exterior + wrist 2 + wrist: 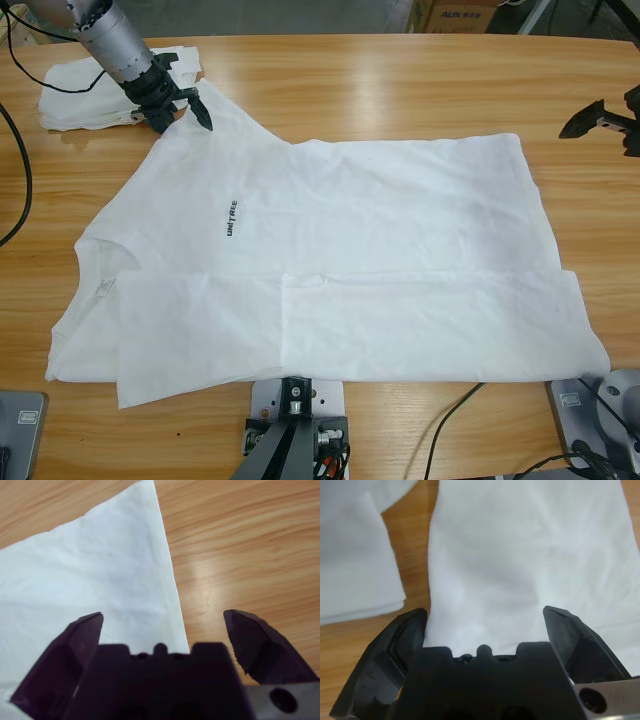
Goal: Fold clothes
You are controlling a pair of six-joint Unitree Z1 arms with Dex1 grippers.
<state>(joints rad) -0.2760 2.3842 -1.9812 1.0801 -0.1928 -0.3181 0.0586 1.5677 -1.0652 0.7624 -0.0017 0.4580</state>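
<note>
Lettered T-shirt [330, 270] lay spread across the wooden table [420, 85], near long edge already folded over. Left gripper [178, 110] hovered wide open over the far sleeve, beside the folded white bundle [70, 95], holding nothing. Right gripper [162, 625] gaped empty over a shirt corner. Likely next: pinch both points, carry the far edge over.

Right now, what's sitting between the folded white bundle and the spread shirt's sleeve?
A bare strip of wooden table, in the left wrist view, separates the bundle from the sleeve, over which the open left gripper hangs.
</note>
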